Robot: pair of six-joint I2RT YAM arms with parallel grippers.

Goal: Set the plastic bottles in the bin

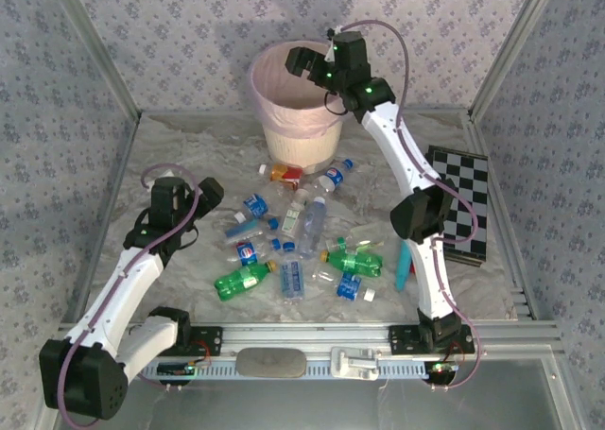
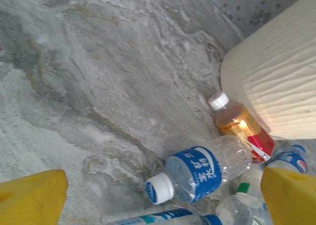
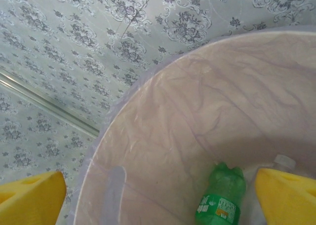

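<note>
The cream bin (image 1: 301,139) with its pink liner stands at the back centre. My right gripper (image 1: 308,63) hangs open over its mouth with nothing between the fingers (image 3: 289,195). Inside the bin (image 3: 197,111) lie a green bottle (image 3: 222,195) and a white-capped one (image 3: 284,161). Several bottles lie scattered mid-table, among them two green ones (image 1: 243,279) (image 1: 357,262) and a clear blue-labelled one (image 1: 292,277). My left gripper (image 1: 204,197) is open and empty, left of the pile. Ahead of it are a blue-labelled bottle (image 2: 205,170) and an orange-red one (image 2: 242,128) against the bin wall (image 2: 271,81).
A black-and-white chequered board (image 1: 465,203) lies at the right edge, with a turquoise stick (image 1: 405,265) beside it. Patterned walls close in the back and sides. A metal rail (image 1: 312,335) runs along the near edge.
</note>
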